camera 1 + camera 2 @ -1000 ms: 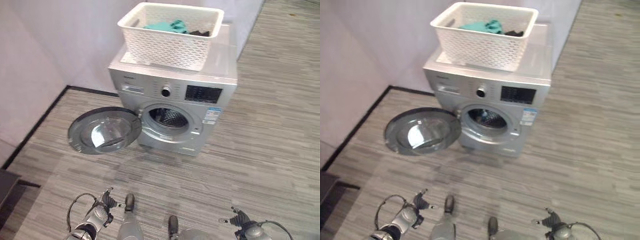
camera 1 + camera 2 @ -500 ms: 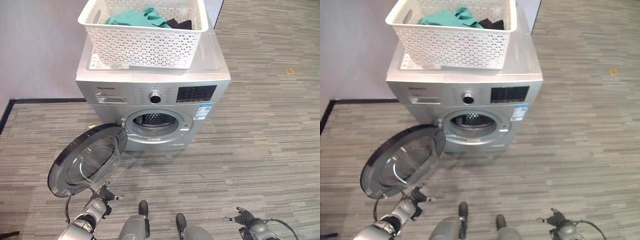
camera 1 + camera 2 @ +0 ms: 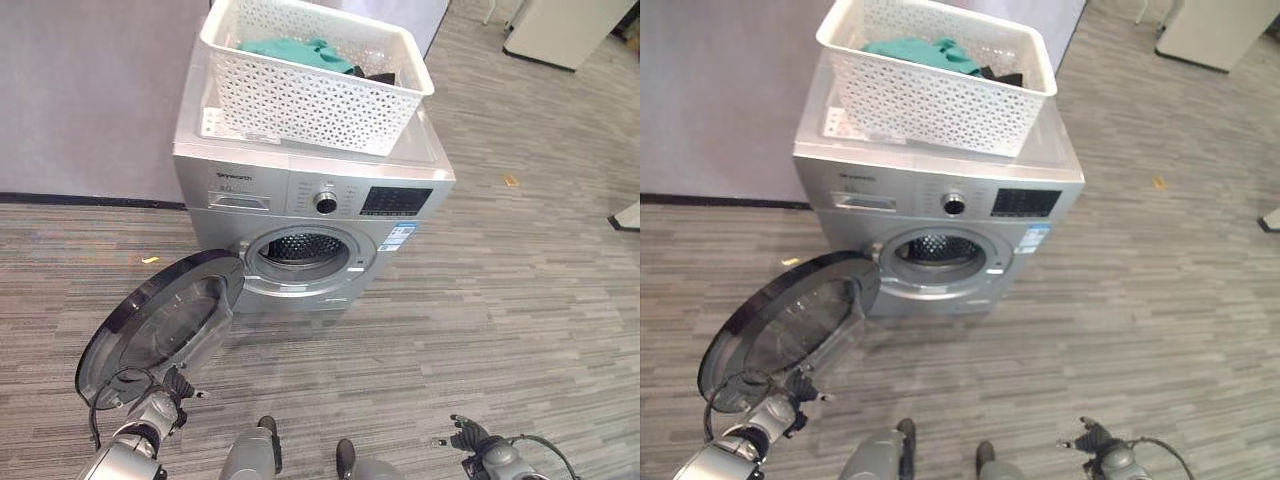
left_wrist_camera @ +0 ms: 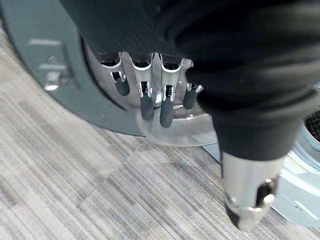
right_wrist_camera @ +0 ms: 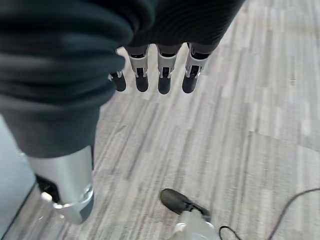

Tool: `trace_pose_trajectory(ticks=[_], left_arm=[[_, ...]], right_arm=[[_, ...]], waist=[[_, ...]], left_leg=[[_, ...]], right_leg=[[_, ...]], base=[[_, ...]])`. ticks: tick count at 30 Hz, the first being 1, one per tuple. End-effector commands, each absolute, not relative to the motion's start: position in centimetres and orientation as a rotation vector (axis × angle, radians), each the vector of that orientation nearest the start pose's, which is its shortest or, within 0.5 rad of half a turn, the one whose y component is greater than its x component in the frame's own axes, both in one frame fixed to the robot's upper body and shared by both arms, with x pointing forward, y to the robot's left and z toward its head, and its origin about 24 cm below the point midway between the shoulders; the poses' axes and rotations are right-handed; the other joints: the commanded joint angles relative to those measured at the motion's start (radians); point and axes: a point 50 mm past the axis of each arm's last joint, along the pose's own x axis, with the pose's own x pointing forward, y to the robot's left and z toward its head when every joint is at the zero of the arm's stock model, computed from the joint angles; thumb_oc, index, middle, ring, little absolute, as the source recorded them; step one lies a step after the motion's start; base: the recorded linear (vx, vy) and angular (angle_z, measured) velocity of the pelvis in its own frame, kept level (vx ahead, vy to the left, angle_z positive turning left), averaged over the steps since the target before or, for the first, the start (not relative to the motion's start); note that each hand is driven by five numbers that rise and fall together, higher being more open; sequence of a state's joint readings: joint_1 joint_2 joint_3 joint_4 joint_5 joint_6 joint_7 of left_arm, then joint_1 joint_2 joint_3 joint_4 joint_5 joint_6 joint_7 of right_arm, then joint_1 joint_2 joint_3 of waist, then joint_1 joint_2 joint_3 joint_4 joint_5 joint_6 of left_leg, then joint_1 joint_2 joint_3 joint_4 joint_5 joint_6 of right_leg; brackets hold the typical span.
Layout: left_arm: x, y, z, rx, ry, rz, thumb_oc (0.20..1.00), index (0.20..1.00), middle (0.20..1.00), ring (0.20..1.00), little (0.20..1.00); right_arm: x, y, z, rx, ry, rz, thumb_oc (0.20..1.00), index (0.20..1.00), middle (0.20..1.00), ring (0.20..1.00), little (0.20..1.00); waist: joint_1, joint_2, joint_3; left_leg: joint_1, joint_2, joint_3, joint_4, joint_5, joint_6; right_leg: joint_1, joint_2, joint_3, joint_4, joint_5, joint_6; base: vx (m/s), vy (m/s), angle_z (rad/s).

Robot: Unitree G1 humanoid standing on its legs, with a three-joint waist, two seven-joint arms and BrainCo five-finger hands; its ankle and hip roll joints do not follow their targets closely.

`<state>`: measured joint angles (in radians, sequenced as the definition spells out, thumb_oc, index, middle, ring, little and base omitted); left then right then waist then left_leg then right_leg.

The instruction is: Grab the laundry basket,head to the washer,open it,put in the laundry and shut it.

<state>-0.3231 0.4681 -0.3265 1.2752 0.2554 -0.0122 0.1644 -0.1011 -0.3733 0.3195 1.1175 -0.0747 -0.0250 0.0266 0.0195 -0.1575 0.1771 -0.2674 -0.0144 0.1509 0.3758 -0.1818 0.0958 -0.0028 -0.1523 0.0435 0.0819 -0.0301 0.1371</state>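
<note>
- While the washer (image 3: 310, 215) stands against the wall, its round door (image 3: 160, 320) is seen swung fully open toward the robot's left, with the drum opening (image 3: 305, 250) exposed.
- A white laundry basket (image 3: 315, 75) is set on top of the washer; teal laundry (image 3: 295, 50) and a dark garment (image 3: 378, 74) are seen lying inside it.
- The left hand (image 3: 165, 395) is held low, just beside the lower rim of the open door; whether the rim is touched cannot be told.
- From the left wrist, the fingers (image 4: 145, 97) are seen straight and close together, holding nothing; the door's dark rim and glass lie directly past the fingertips.
- The right hand (image 3: 465, 440) is held low over the striped grey floor (image 3: 520, 300), well apart from the washer.
- From the right wrist, its fingers (image 5: 162, 75) are seen relaxed, side by side and empty; bare floor lies past the fingertips.
- The basket and laundry are well beyond both sets of fingertips, up on the washer top.
</note>
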Motion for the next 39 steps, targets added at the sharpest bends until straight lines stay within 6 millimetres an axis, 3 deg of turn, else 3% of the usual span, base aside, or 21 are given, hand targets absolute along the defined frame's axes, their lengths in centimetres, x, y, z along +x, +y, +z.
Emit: trace_pose_trajectory(ticks=[1, 2, 3, 4, 5, 6, 7, 10, 14, 16, 18, 22, 24, 26, 27, 29, 32, 34, 39], left_arm=[[20.1, 31.2, -9.0, 0.983, 0.916, 0.052, 1.0, 1.0, 1.0, 1.0, 1.0], [19.7, 31.1, -9.2, 0.957, 0.921, 0.064, 1.0, 1.0, 1.0, 1.0, 1.0], [19.2, 31.1, -9.5, 0.922, 0.928, 0.094, 1.0, 1.0, 1.0, 1.0, 1.0], [19.2, 31.1, -9.5, 0.922, 0.928, 0.095, 1.0, 1.0, 1.0, 1.0, 1.0], [19.2, 30.7, -9.7, 0.902, 0.921, 0.097, 1.0, 1.0, 1.0, 1.0, 1.0], [19.3, 30.3, -9.8, 0.889, 0.911, 0.093, 1.0, 1.0, 1.0, 1.0, 1.0], [19.4, 30.0, -9.9, 0.887, 0.906, 0.083, 1.0, 1.0, 1.0, 1.0, 1.0], [18.4, 29.3, -10.8, 0.819, 0.934, 0.092, 1.0, 1.0, 1.0, 1.0, 1.0], [17.1, 28.6, -11.7, 0.783, 0.971, 0.081, 1.0, 1.0, 1.0, 1.0, 1.0], [16.1, 28.0, -12.4, 0.773, 1.007, 0.052, 1.0, 1.0, 1.0, 1.0, 1.0], [14.5, 27.9, -13.1, 0.733, 1.056, 0.064, 1.0, 1.0, 1.0, 1.0, 1.0], [14.2, 28.1, -13.2, 0.721, 1.063, 0.073, 1.0, 1.0, 1.0, 1.0, 1.0], [14.3, 27.9, -13.2, 0.709, 1.055, 0.084, 1.0, 1.0, 1.0, 1.0, 1.0], [15.0, 27.4, -13.1, 0.703, 1.038, 0.074, 1.0, 1.0, 1.0, 1.0, 1.0], [15.3, 27.2, -13.1, 0.709, 1.027, 0.061, 1.0, 1.0, 1.0, 1.0, 1.0], [15.5, 27.5, -12.9, 0.729, 1.019, 0.066, 1.0, 1.0, 1.0, 1.0, 1.0], [14.8, 27.9, -13.0, 0.72, 1.044, 0.09, 1.0, 1.0, 1.0, 1.0, 1.0], [13.4, 27.8, -13.6, 0.698, 1.095, 0.09, 1.0, 1.0, 1.0, 1.0, 1.0], [12.1, 28.2, -13.9, 0.677, 1.13, 0.105, 1.0, 1.0, 1.0, 1.0, 1.0]], right_arm=[[15.8, -27.7, -12.0, -0.725, 0.99, 0.168, 1.0, 1.0, 1.0, 1.0, 1.0], [16.1, -27.3, -12.0, -0.707, 0.972, 0.166, 1.0, 1.0, 1.0, 1.0, 1.0], [16.5, -26.8, -12.0, -0.686, 0.961, 0.161, 1.0, 1.0, 1.0, 1.0, 1.0], [16.5, -26.8, -12.0, -0.686, 0.961, 0.161, 1.0, 1.0, 1.0, 1.0, 1.0], [16.5, -26.7, -12.0, -0.672, 0.957, 0.151, 1.0, 1.0, 1.0, 1.0, 1.0], [16.2, -26.6, -12.1, -0.658, 0.956, 0.144, 1.0, 1.0, 1.0, 1.0, 1.0], [15.8, -26.7, -12.3, -0.651, 0.967, 0.142, 1.0, 1.0, 1.0, 1.0, 1.0], [15.3, -26.6, -12.6, -0.642, 0.98, 0.135, 1.0, 1.0, 1.0, 1.0, 1.0], [15.1, -26.6, -12.7, -0.642, 0.981, 0.128, 1.0, 1.0, 1.0, 1.0, 1.0], [14.4, -26.6, -13.0, -0.626, 1.001, 0.108, 1.0, 1.0, 1.0, 1.0, 1.0], [14.4, -26.9, -12.9, -0.623, 1.001, 0.094, 1.0, 1.0, 1.0, 1.0, 1.0], [15.4, -27.3, -12.1, -0.635, 0.951, 0.083, 1.0, 1.0, 1.0, 1.0, 1.0], [16.1, -28.0, -11.4, -0.643, 0.911, 0.062, 1.0, 1.0, 1.0, 1.0, 1.0], [16.5, -29.0, -10.6, -0.658, 0.883, 0.019, 1.0, 1.0, 1.0, 1.0, 1.0], [16.8, -29.3, -10.3, -0.663, 0.869, 0.0, 1.0, 1.0, 1.0, 1.0, 1.0], [17.9, -29.7, -9.1, -0.657, 0.797, -0.03, 1.0, 1.0, 1.0, 1.0, 1.0], [18.1, -29.9, -8.6, -0.609, 0.763, -0.064, 1.0, 1.0, 1.0, 1.0, 1.0], [17.8, -30.4, -8.4, -0.591, 0.754, -0.098, 1.0, 1.0, 1.0, 1.0, 1.0], [16.9, -31.9, -7.3, -0.539, 0.718, -0.17, 1.0, 1.0, 1.0, 1.0, 1.0]], waist=[[0.007, 0.032, -0.026], [0.009, 0.031, -0.026], [0.025, 0.034, -0.016], [0.024, 0.03, -0.019], [0.023, 0.038, -0.015], [0.005, 0.043, -0.02], [-0.002, 0.045, -0.023], [-0.003, 0.049, -0.011], [-0.024, 0.063, -0.001], [-0.017, 0.065, -0.012], [-0.009, 0.082, -0.033], [-0.017, 0.093, -0.037], [-0.019, 0.097, -0.02], [-0.034, 0.093, 0.001], [-0.027, 0.088, 0.007], [-0.026, 0.085, 0.008], [-0.043, 0.093, -0.015], [-0.053, 0.108, -0.045], [-0.068, 0.112, -0.064]], left_leg=[[-0.037, 0.033, -0.033, 0.142, -0.051, -0.076], [-0.016, 0.029, -0.022, 0.104, -0.039, -0.069], [0.017, 0.033, -0.004, 0.061, -0.029, -0.062], [0.015, 0.03, -0.004, 0.053, -0.022, -0.062], [0.027, 0.02, -0.018, 0.021, -0.009, -0.056], [0.052, -0.001, -0.045, -0.043, 0.021, -0.051], [0.063, -0.014, -0.054, -0.074, 0.039, -0.05], [0.115, -0.024, -0.056, -0.147, 0.044, -0.055], [0.173, -0.04, -0.115, -0.17, 0.038, -0.066], [0.186, -0.05, -0.162, -0.166, 0.044, -0.079], [0.202, -0.03, -0.207, -0.185, 0.064, -0.104], [0.17, -0.022, -0.231, -0.111, 0.065, -0.131], [0.133, -0.004, -0.188, -0.027, 0.102, -0.159], [0.078, 0.102, -0.05, -0.023, 0.161, -0.181], [0.056, 0.113, -0.055, -0.038, 0.161, -0.185], [0.048, 0.12, -0.107, -0.064, 0.174, -0.197], [0.1, 0.113, -0.113, -0.149, 0.149, -0.188], [0.163, 0.1, -0.093, -0.225, 0.145, -0.177], [0.228, 0.103, -0.04, -0.299, 0.144, -0.163]], right_leg=[[-0.026, -0.091, -0.025, -0.034, 0.134, 0.104], [-0.038, -0.091, -0.043, -0.014, 0.156, 0.1], [-0.043, -0.082, -0.118, 0.018, 0.148, 0.092], [-0.047, -0.085, -0.118, 0.017, 0.15, 0.092], [-0.048, -0.051, -0.11, 0.037, 0.128, 0.087], [-0.074, 0.026, -0.045, 0.042, 0.071, 0.064], [-0.098, 0.048, -0.028, 0.039, 0.051, 0.057], [-0.14, 0.047, -0.087, -0.025, 0.074, 0.046], [-0.208, 0.073, -0.066, -0.028, 0.084, 0.038], [-0.154, 0.083, -0.057, -0.01, 0.058, 0.012], [-0.12, 0.098, -0.098, -0.019, 0.034, -0.016], [-0.1, 0.112, -0.126, -0.018, 0.003, -0.044], [-0.072, 0.108, -0.166, -0.022, -0.005, -0.06], [-0.041, 0.089, -0.23, -0.038, -0.017, -0.066], [-0.035, 0.082, -0.233, -0.044, -0.016, -0.065], [-0.037, 0.079, -0.22, -0.046, -0.009, -0.054], [-0.039, 0.077, -0.208, -0.054, -0.005, -0.041], [-0.033, 0.07, -0.183, -0.074, 0.007, -0.029], [-0.026, 0.065, -0.138, -0.11, 0.036, -0.014]], base=[[-0.01, 0.05, 0.01], [-0.03, 0.093, 0.01], [-0.03, 0.075, -0.14], [-0.02, 0.071, -0.4], [0.05, 0.072, -0.52], [0.07, 0.108, -0.35], [0.08, 0.079, -0.04], [0.08, -0.042, 0.56], [0.16, -0.098, 0.39], [0.16, -0.214, 0.82], [0.15, -0.312, 1.27], [0.08, -0.207, 0.7], [0.01, -0.152, 0.66], [-0.08, -0.089, 0.42], [-0.05, -0.056, 0.65], [0.02, -0.026, 1.03], [0.07, 0.052, -0.04], [0.14, 0.153, -0.37], [0.03, 0.105, -0.5]])
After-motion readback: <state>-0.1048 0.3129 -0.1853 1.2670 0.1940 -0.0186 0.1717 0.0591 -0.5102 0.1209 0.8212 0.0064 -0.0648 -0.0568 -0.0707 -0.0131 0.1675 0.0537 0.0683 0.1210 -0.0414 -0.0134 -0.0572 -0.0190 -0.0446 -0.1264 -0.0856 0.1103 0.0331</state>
